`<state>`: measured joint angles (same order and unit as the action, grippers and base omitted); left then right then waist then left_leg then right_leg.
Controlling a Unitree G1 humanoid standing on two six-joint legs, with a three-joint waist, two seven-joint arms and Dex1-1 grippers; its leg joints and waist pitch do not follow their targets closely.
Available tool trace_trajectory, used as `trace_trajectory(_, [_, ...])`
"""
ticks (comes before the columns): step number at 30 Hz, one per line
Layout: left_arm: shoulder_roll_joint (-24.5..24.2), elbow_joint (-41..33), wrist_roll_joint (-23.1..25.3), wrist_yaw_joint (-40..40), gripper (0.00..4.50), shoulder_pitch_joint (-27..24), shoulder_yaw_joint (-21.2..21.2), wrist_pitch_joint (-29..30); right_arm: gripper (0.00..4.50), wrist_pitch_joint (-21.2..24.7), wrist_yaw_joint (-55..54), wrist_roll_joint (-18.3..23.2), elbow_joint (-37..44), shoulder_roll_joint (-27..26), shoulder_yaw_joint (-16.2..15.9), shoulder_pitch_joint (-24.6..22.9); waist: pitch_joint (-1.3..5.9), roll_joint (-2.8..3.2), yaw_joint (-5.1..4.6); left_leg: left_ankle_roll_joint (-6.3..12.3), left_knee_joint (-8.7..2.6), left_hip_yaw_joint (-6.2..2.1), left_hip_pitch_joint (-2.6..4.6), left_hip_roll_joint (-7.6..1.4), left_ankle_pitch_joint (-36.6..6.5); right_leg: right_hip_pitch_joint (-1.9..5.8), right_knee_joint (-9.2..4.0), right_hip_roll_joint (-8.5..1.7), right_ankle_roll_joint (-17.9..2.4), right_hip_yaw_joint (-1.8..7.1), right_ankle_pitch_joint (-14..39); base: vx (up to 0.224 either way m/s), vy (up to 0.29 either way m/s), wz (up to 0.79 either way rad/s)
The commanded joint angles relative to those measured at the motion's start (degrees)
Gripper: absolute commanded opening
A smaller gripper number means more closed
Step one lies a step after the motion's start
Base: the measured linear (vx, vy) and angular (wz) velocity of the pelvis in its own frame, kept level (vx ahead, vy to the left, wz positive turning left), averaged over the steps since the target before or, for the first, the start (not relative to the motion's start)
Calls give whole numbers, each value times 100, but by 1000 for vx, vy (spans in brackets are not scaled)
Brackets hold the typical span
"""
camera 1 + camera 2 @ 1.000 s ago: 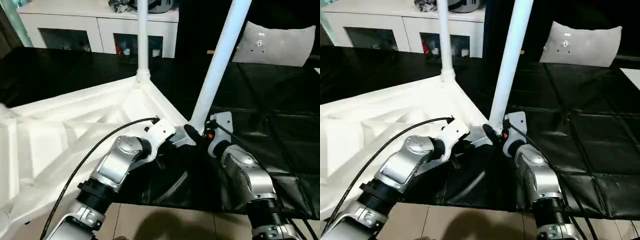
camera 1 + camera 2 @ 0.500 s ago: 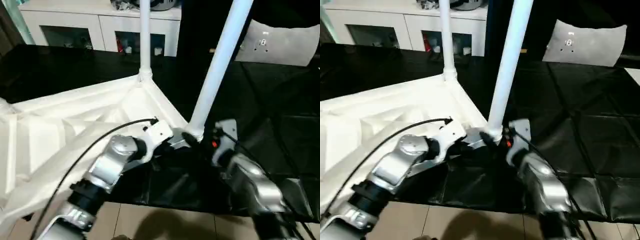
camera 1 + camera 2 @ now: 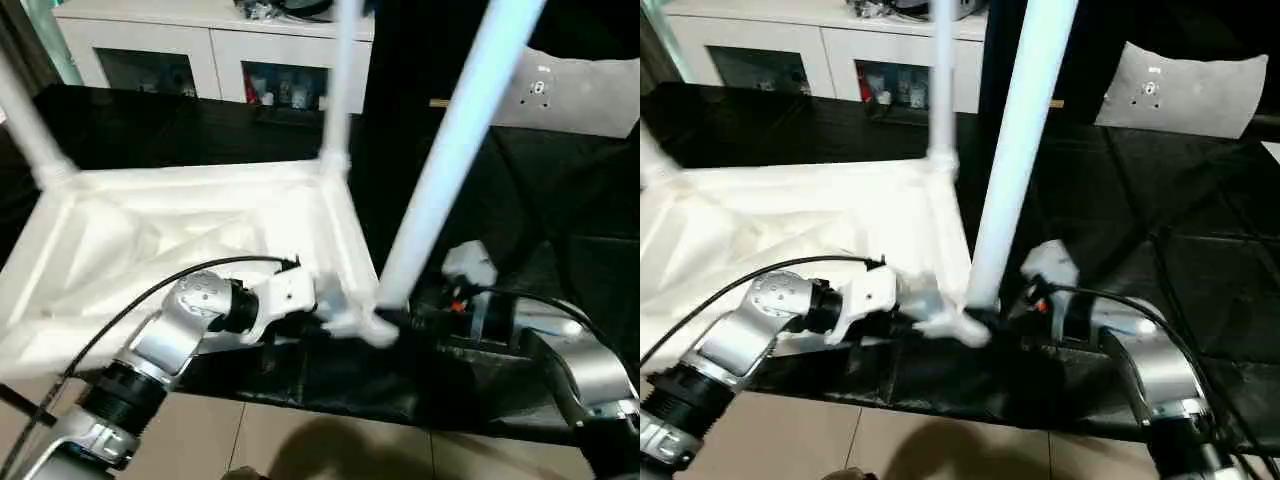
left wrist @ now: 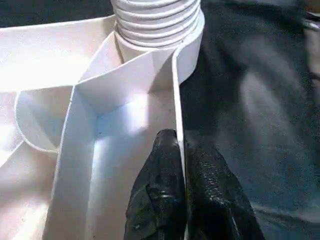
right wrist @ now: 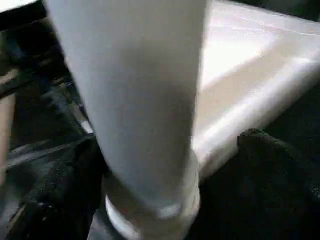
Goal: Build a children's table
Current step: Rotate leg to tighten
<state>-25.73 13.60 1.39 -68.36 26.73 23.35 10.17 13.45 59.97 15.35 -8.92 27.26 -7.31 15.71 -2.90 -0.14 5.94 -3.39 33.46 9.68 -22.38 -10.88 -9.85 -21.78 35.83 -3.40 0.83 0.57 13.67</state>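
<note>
**Robot Grips Upturned Table at Corner**

Head views: the table top (image 3: 190,225) lay underside up on a black mat (image 3: 1200,270), with three legs rising from its corner sockets. The nearest leg (image 3: 455,160) leaned up and to the right from the corner closest to the robot. The left gripper (image 3: 325,318) reached that corner from the left; the right gripper (image 3: 415,318) came in from the right, at the leg's foot. A white cabinet (image 3: 215,45) stood behind, and a grey panel (image 3: 1190,90) lay to the right.

Left wrist view: the left fingers (image 4: 160,200) were pinched tight on the top's thin upright rim (image 4: 176,100), just beside the ribbed socket (image 4: 157,22).

Right wrist view: the right fingers (image 5: 272,160) stood wide apart on either side of the leg's base (image 5: 155,205), not clamping it.
</note>
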Motion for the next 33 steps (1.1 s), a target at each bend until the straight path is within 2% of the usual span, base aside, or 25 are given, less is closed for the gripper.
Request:
trace_trajectory(1, [-29,-122,-19,-340,0,59,238,-244,442,34,307,12,-74,78,-116,25,339,-42,-13,328,-340,-3,155,-196,-739,173,-360,-331,-1280,88,-325,0,0,0])
trace_trajectory(3, [-92,-52,-7,-438,0,98,265,-373,442,79,553,66,-98,138,-223,45,343,-51,13,332,-339,-6,156,-198,-741,177,-352,-326,-1290,82,-338,0,0,0])
trace_trajectory(4, [-114,-17,-7,-479,0,115,272,-427,425,91,653,91,-103,165,-267,51,337,-71,25,336,-338,-1,154,-196,-755,176,-350,-335,-1303,84,-310,0,0,0])
trace_trajectory(6, [-164,63,-5,-574,0,166,299,-537,425,105,852,119,-109,216,-368,59,340,-66,44,324,-338,-1,158,-201,-785,175,-350,-340,-1301,86,-249,0,0,0])
trace_trajectory(8, [-199,159,19,-664,0,225,325,-648,397,43,1018,39,-179,265,-502,88,338,-76,41,309,-335,-2,147,-197,-776,179,-341,-340,-1303,82,-249,0,0,0])
trace_trajectory(9, [-204,196,28,-689,0,243,324,-684,397,24,1072,13,-215,279,-539,103,339,-70,45,305,-334,-2,150,-197,-788,174,-346,-345,-1308,82,-224,0,0,0])
trace_trajectory(10, [-207,233,31,-714,0,258,322,-723,386,4,1129,-9,-258,288,-563,121,325,-95,43,300,-335,3,146,-194,-812,168,-352,-343,-1308,84,-159,0,0,0])
trace_trajectory(14, [-213,294,35,-745,0,285,318,-786,351,50,1189,9,-304,295,-546,162,331,-89,48,288,-335,2,157,-205,-813,164,-342,-347,-1333,83,-126,0,0,0])
trace_trajectory(19, [-198,340,14,-755,0,308,327,-833,313,81,1244,55,-319,312,-528,180,352,-93,59,348,-312,7,155,-198,-659,174,-316,-341,-1375,78,-374,0,0,0])
trace_trajectory(20, [-195,364,5,-764,0,316,330,-859,294,82,1258,69,-326,318,-536,187,349,-97,61,346,-313,8,151,-195,-675,176,-319,-339,-1374,77,-348,0,0,0])
trace_trajectory(31, [-171,447,-20,-826,0,275,319,-900,280,141,1394,107,-275,273,-587,106,375,-94,78,362,-298,7,155,-201,-610,183,-298,-343,-1408,69,-448,0,0,0])
trace_trajectory(33, [-61,439,-17,-563,0,247,249,-643,280,345,1193,224,-148,97,-560,-38,377,-77,78,355,-297,8,153,-200,-596,186,-289,-339,-1420,71,-490,0,0,0])
